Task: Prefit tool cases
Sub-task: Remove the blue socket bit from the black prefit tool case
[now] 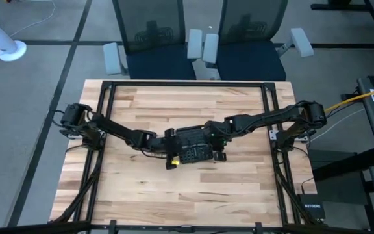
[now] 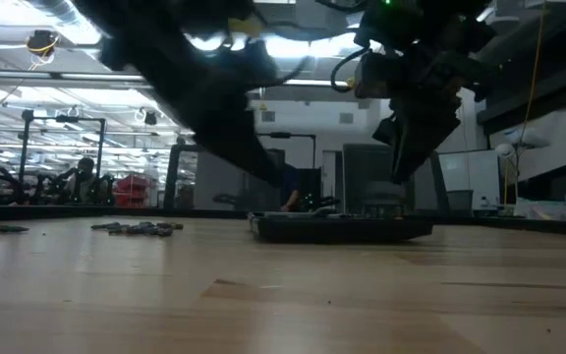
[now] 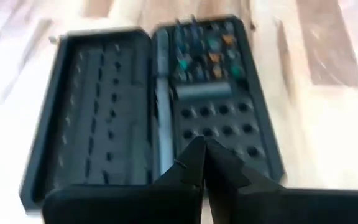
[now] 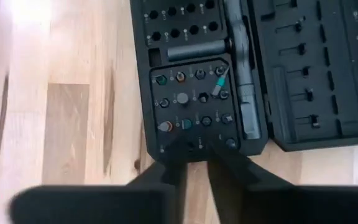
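The black tool case (image 1: 192, 148) lies opened flat on the wooden table's middle, both halves facing up. One half (image 3: 98, 112) has rows of slots. The other (image 4: 194, 93) holds a grid of holes and several coloured bits, one teal bit (image 4: 219, 82) leaning. My left gripper (image 3: 201, 148) comes from the table's left, shut, its tips over the hole grid. My right gripper (image 4: 194, 149) comes from the right, slanting down over the bit end, with a narrow gap between its fingers. In the low view both hang above the case (image 2: 342, 228).
Small loose bits (image 2: 141, 228) lie on the table away from the case. A yellow tag (image 1: 173, 160) sits on my left gripper, above the case's near left corner. A black NETGEAR box (image 1: 311, 209) lies off the table's right near corner. Two chairs stand beyond the far edge.
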{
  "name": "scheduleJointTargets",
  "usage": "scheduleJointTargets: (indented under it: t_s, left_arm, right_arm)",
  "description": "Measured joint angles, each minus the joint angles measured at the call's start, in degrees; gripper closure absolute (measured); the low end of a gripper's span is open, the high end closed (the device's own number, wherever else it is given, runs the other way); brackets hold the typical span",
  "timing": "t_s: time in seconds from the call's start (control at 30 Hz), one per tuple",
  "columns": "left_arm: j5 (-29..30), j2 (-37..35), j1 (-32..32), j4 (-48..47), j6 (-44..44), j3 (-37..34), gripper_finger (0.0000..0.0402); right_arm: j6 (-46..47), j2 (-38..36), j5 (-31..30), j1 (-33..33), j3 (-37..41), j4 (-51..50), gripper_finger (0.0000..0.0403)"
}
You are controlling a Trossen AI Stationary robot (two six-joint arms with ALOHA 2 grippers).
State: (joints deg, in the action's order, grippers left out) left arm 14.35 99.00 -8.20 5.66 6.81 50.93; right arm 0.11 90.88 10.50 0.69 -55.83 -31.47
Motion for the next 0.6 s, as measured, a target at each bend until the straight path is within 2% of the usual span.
scheduleJointTargets:
  t_s: [0.13, 0.23, 0.33, 0.6]
  left_arm:
    - [-2.03, 3.7, 1.73, 0.27, -1.54, 3.76, 0.0401]
    - [-3.79, 6.75, 2.2, -0.14, -3.08, 5.96, 0.0401]
    - [-3.94, 8.64, 2.36, 0.1, -2.71, 7.0, 0.0401]
    - [-3.93, 9.82, 2.2, -0.24, -0.96, 7.03, 0.0401]
  right_arm:
    - [-0.69, 0.02, -0.34, 0.02, 0.0, -0.07, 0.028]
    - [-1.9, 0.02, -0.38, 0.04, 0.0, 0.19, 0.0261]
    - [-1.95, 0.07, -1.77, 0.04, 0.0, -0.04, 0.0263]
    - [-2.0, 4.06, -2.38, 0.11, 0.0, 0.43, 0.0301]
